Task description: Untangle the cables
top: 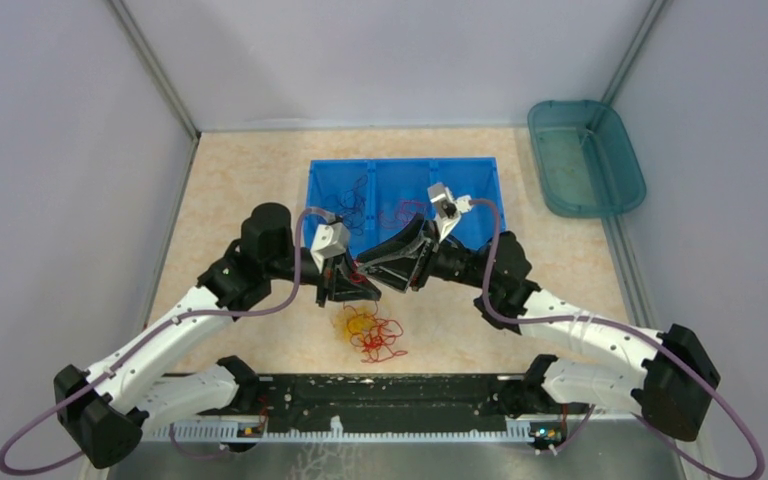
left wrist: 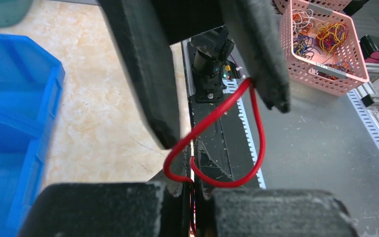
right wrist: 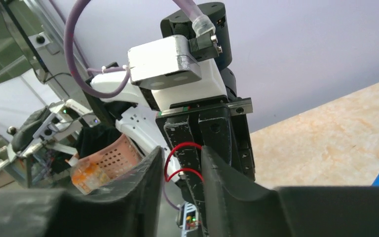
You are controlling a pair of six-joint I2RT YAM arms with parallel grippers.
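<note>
The left claw [left wrist: 190,190] is clenched on a red cable [left wrist: 259,128], which disappears into the narrow gap between its pads. From there the cable rises in a loop to the inner edge of one finger [left wrist: 264,54] of the right claw [right wrist: 181,159]. The right claw is released, its fingers parted with the loop between them, and I cannot tell whether the cable is hooked on that finger or only touches it. The two claws meet tip to tip above the middle of the surface [top: 250,180].

Just nearer, close to the middle of the near edge, a tangle of red and yellow-orange cables [top: 372,335] lies on the surface. Behind the claws, toward the far edge, stands a blue three-compartment bin [top: 472,185]. It has a dark cable [top: 356,195] in its left compartment and another cable [top: 400,212] in the middle one. A teal tray [top: 585,160] sits at the far right corner.
</note>
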